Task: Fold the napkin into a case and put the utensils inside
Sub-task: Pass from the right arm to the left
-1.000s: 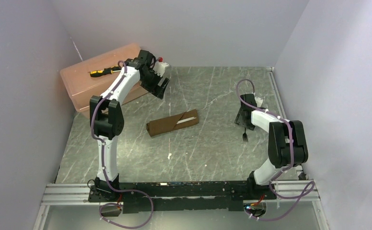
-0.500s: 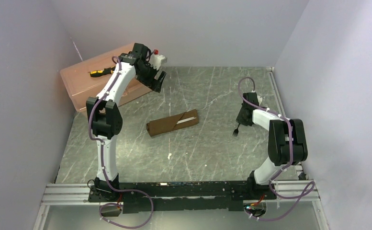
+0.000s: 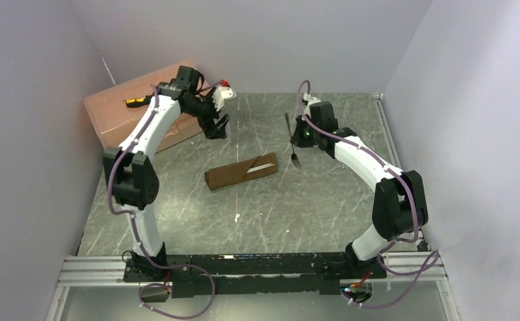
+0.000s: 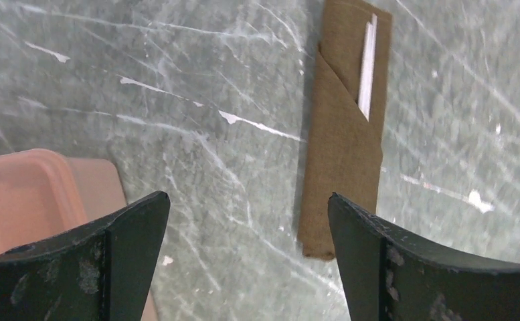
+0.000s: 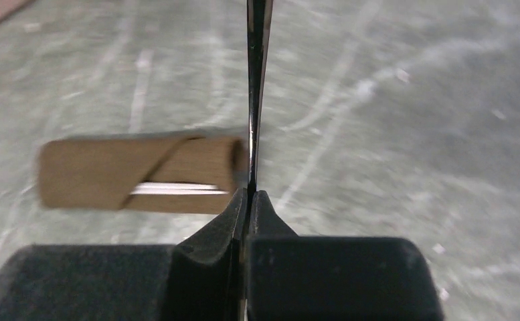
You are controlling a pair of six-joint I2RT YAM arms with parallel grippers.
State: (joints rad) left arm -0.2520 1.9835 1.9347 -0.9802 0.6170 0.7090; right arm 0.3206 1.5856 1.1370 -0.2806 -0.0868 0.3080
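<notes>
Right tool (image 5: 249, 200) clamped on a fork (image 3: 292, 140) near the case (image 3: 241, 172); left tool (image 4: 247, 221) spread apart

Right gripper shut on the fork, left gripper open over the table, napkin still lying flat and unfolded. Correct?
Not quite. The napkin is already folded into a narrow pouch with a pale slender piece in its slot; the left wrist view shows it clearly. The rest holds: the right gripper is shut on the fork, and the left gripper is open over the table.
</notes>
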